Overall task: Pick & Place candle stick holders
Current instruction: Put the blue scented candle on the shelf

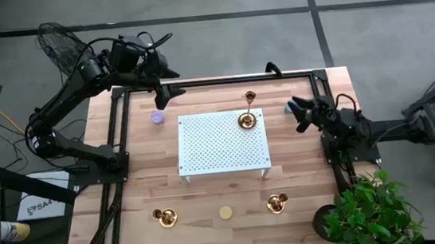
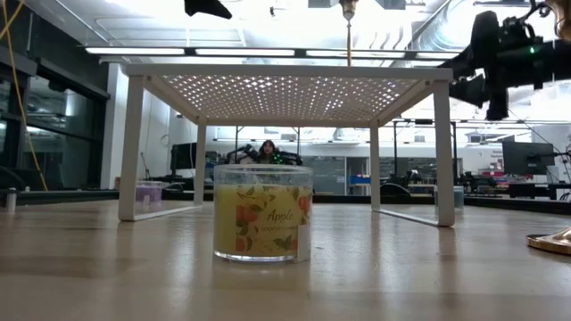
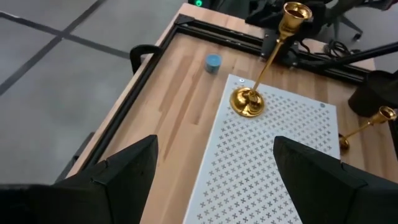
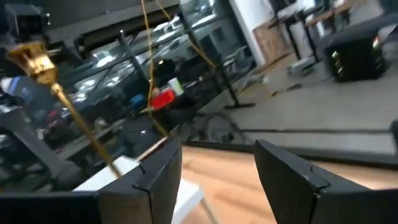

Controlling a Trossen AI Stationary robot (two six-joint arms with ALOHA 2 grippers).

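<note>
Brass candle stick holders sat in 3 places: 1 upright point(image 1: 247, 119) on the white perforated rack point(image 1: 212, 150) near its right far corner, and 2 down on the tabletop point(image 1: 208, 195), at front-left point(image 1: 165, 217) and front-right point(image 1: 277, 203). Both tools hung with fingers apart and empty: the right tool point(image 1: 297, 114) just right of the rack, the left tool point(image 1: 164, 103) at its far-left corner. The front-right holder (standing upright) lay well in front of the right tool, probably the nearer arm.
</note>
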